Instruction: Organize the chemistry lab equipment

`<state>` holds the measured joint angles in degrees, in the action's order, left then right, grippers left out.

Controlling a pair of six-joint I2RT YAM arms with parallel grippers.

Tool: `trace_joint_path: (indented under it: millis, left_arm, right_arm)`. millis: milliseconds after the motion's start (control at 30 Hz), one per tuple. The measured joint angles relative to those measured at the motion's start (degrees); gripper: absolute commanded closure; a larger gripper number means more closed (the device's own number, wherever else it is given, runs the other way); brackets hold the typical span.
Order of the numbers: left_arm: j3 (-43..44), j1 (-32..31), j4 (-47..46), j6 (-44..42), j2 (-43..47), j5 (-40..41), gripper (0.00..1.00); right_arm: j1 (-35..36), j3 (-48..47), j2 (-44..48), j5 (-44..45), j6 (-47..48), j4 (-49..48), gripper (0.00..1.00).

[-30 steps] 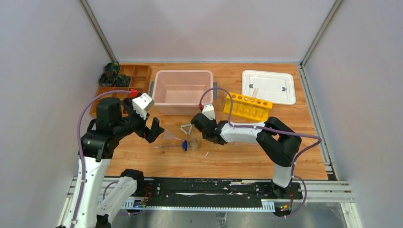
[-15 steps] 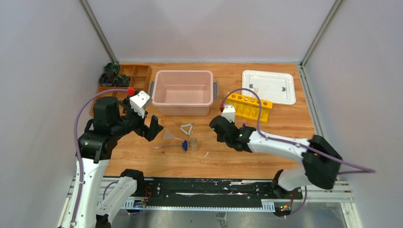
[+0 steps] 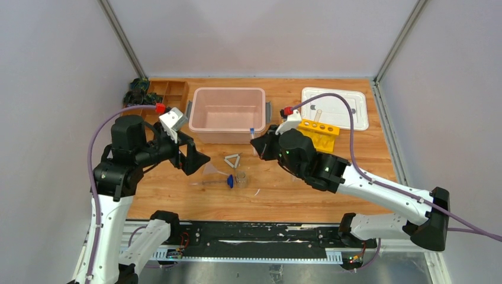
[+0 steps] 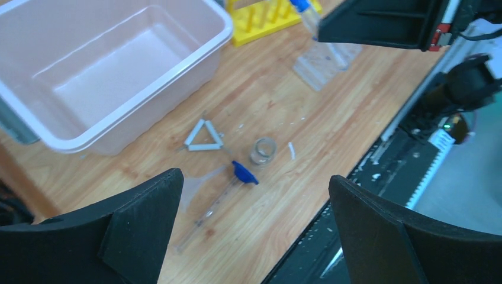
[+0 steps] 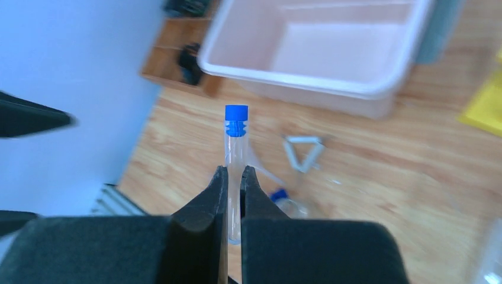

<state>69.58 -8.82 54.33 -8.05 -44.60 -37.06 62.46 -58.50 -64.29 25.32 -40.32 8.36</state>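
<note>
My right gripper (image 3: 258,144) is shut on a small clear blue-capped vial (image 3: 253,135) and holds it above the table, in front of the pink bin. In the right wrist view the vial (image 5: 236,139) stands up between the gripper's (image 5: 235,173) jaws. My left gripper (image 3: 193,157) is open and empty, above the table left of the loose items; it also shows in the left wrist view (image 4: 254,177). On the table lie a clear glass tube with a blue cap (image 3: 214,181), a clear funnel (image 3: 211,170), a tiny beaker (image 3: 241,178) and a pale triangle (image 3: 232,160).
The pink bin (image 3: 228,90) stands at the back centre. The yellow holed rack (image 3: 317,135) is to its right, behind my right arm. The white tray (image 3: 334,107) is at the back right. The brown wooden tray (image 3: 169,92) is at the back left.
My right arm has risen and its elbow has swung out to the right; its gripper now points left with the vial. My left gripper has shifted slightly right.
</note>
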Motion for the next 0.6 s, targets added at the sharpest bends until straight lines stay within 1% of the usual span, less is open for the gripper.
trace_joint_path:
  millis: [100, 300, 400, 600]
  left_arm:
    - [0.90, 0.00, -0.35, 1.57, -0.04, -4.07, 0.03]
    - [1.36, 0.00, -2.73, 6.71, -0.07, -8.41, 0.10]
    - [1.18, 0.00, -6.05, 10.64, -0.28, -9.84, 0.17]
    - [-0.33, 0.00, -13.84, 17.62, -0.13, -11.32, 0.32]
  right_arm:
    - [1.07, -4.90, -3.04, -3.15, -0.15, -5.35, 1.00]
    - [4.37, -11.85, -9.09, -7.19, -0.61, -14.99, 1.00]
    - [6.32, -13.44, -11.23, -8.00, -0.59, -18.75, 1.00]
    - [8.37, -13.73, -12.48, -8.33, -0.37, -22.60, 1.00]
